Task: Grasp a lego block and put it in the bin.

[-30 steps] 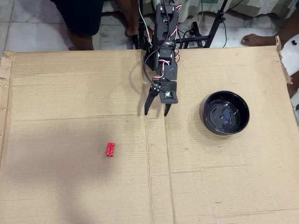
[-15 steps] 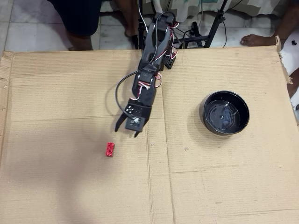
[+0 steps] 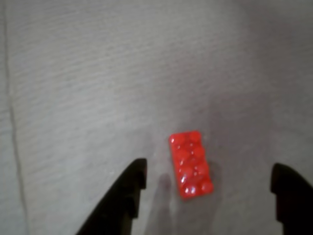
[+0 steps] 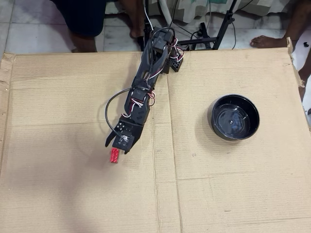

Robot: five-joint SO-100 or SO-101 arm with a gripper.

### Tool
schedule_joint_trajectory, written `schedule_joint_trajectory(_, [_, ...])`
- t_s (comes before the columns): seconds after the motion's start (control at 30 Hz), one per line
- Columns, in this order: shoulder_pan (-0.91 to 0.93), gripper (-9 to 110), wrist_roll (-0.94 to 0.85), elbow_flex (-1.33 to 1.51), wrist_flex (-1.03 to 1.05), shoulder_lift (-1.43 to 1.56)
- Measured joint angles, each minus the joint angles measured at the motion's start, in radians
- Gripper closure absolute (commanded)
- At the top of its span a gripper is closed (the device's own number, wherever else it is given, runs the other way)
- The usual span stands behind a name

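A small red lego block [image 4: 114,156] lies flat on a brown cardboard sheet [image 4: 73,194], studs up, in the left half of the overhead view and a little nearer the camera than the middle. In the wrist view the lego block [image 3: 191,164] sits low in the picture, its long side running away from the camera and slightly tilted, between the two dark fingertips but closer to the left one.

The gripper [image 4: 117,146] hangs directly over the block's far end, its fingers spread wide and holding nothing. In the wrist view the gripper [image 3: 210,193] shows clear cardboard on both sides of the block, so neither finger touches it yet.

Over the last second the black arm [image 4: 146,73] has swung from the centre of the sheet, where it pointed straight down the middle, out to the left and reached forward until the open claw arrived above the block. The block itself has not moved. This looks like the end of the approach: the next step is probably to lower and close across the block's narrow width.

The bin [image 4: 233,117], a glossy black bowl, stands empty well apart on the right side of the sheet. Beyond the far edge, tiled floor and people's legs and feet are visible.
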Motion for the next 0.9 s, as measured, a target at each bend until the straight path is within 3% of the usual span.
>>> schedule_joint_trajectory(0.77, [0.055,73,0.002,-0.092,0.000,-0.204])
schedule_joint_trajectory(0.9, [0.054,82,0.002,-0.092,0.000,-0.204])
